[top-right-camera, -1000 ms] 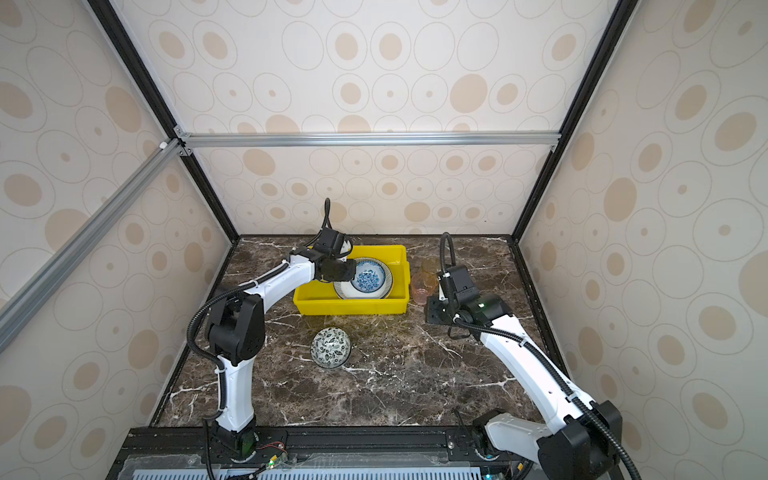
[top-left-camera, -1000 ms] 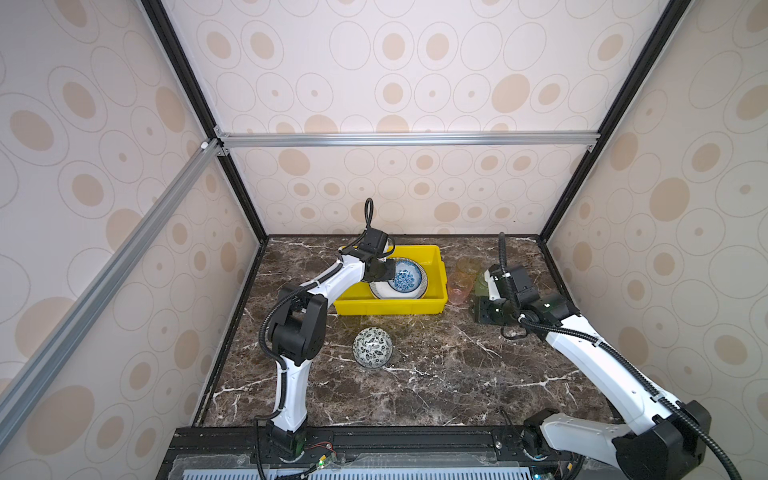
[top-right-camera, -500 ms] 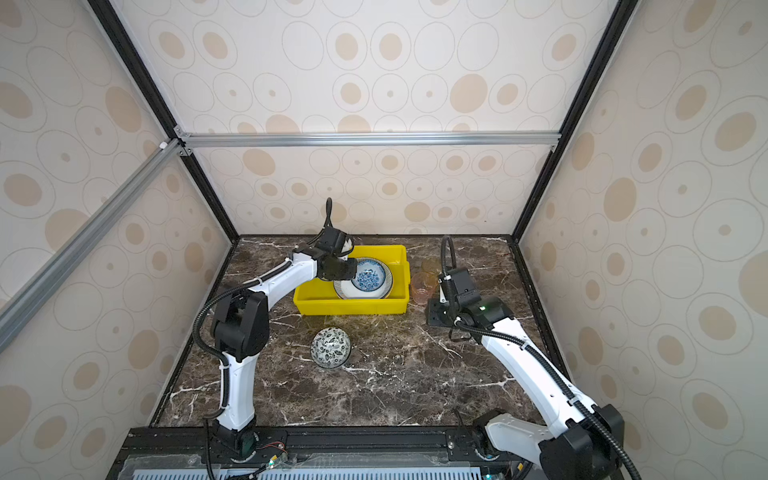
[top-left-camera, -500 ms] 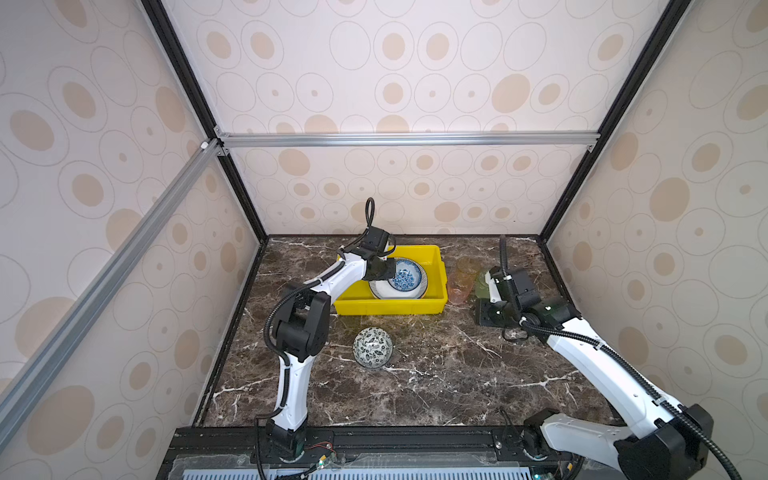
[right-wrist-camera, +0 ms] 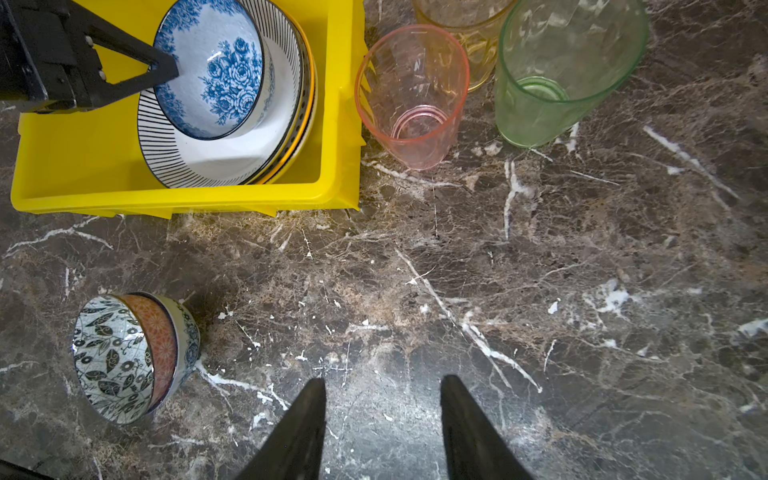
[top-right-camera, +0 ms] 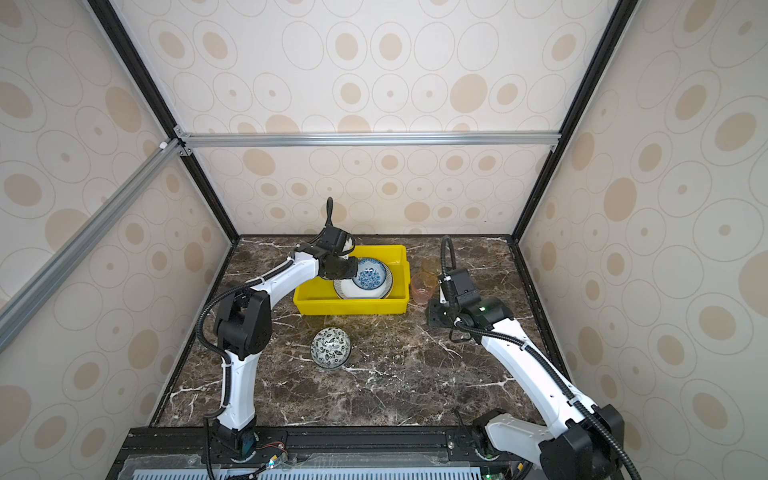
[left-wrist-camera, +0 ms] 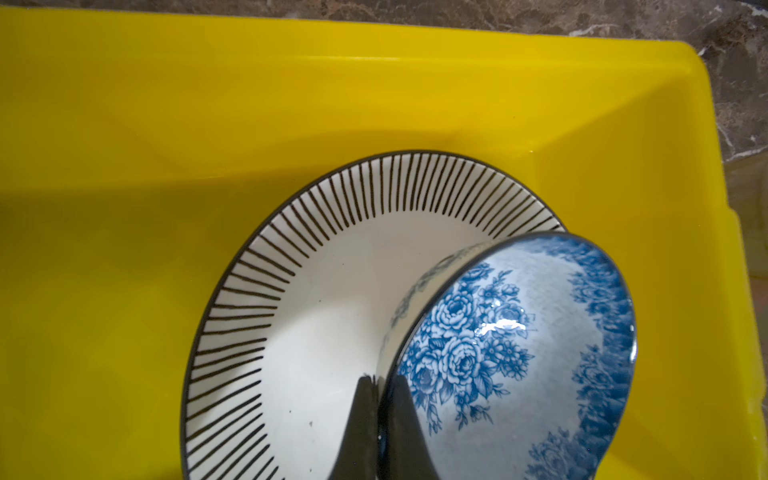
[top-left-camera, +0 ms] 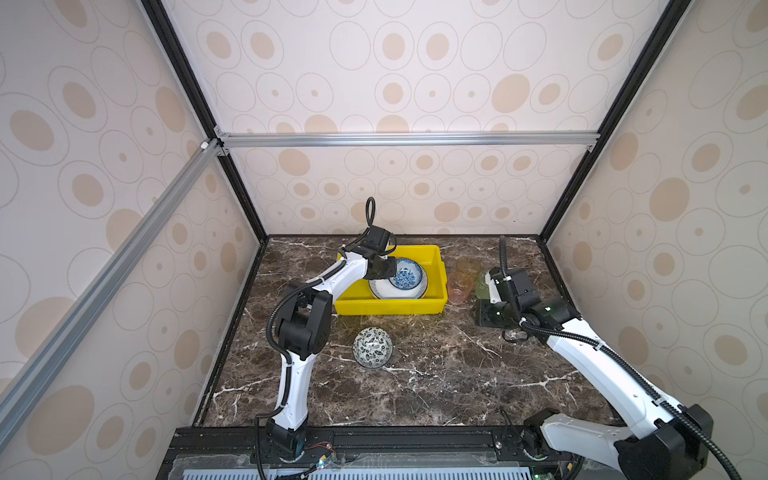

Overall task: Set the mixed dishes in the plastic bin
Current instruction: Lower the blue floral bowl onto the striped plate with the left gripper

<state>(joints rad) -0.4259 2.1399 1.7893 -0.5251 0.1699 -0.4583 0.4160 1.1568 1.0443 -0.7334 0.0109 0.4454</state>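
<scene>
**Blue-floral bowl gripped over the plates in the yellow bin**

Open room: the marble tabletop (top-left-camera: 436,374) lies bare along its front edge and across most of its right half. The clutter is gathered toward the rear edge.

Containers: the yellow plastic bin (top-left-camera: 390,307) stands near the rear edge, about mid-width, with its long side parallel to that edge. Its left part shows bare floor. Its right part holds a striped-rim plate (left-wrist-camera: 324,291), and the right wrist view shows further plate rims stacked under it. The left gripper (left-wrist-camera: 380,386) reaches in over the bin's left wall and is clenched on the rim of the blue-floral bowl (left-wrist-camera: 519,345), one finger inside and one outside. The bowl is tilted above the plate; whether it touches the plate cannot be told.

Other things: in front of the bin, left of centre, a nest of small bowls (right-wrist-camera: 120,357) sits on the marble, with a black-and-white leaf-patterned bowl innermost. Right of the bin stand three upright cups. The pink cup (right-wrist-camera: 411,95) is just beside the bin's right wall, the amber cup (right-wrist-camera: 461,20) is behind it, and the green cup (right-wrist-camera: 561,66) is to their right. The right gripper (right-wrist-camera: 382,379) is over bare marble in front of the cups, released, with nothing between its jaws. The cups stand between it and the bin's rear right corner.
</scene>
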